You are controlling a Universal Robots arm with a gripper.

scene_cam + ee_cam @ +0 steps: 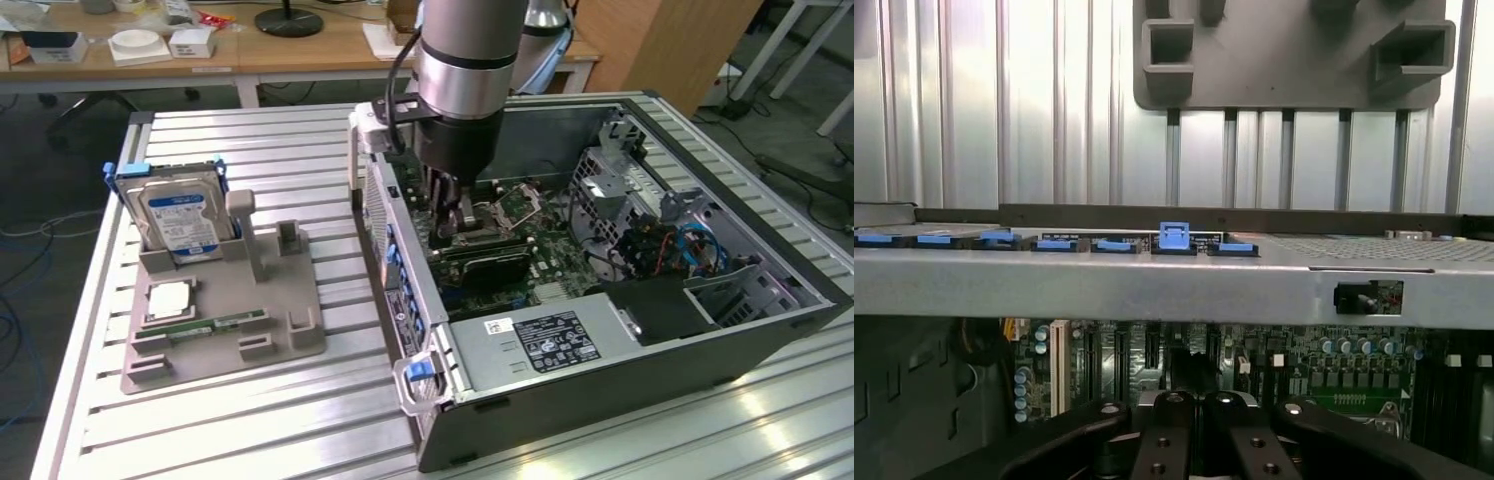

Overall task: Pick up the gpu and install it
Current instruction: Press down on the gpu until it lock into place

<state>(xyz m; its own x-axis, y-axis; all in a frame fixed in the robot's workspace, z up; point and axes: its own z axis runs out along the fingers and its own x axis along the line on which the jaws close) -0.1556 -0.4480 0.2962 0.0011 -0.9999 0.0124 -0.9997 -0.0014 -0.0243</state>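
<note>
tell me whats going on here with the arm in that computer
A robot arm is reaching down into an open computer case lying on a slatted metal table. Its gripper is shut and sits low over the motherboard, by the expansion slots near the case's rear wall. A dark card, apparently the gpu, lies on the board right next to it. On the exterior view's left, a grey holder tray still carries a hard drive standing upright.
</note>
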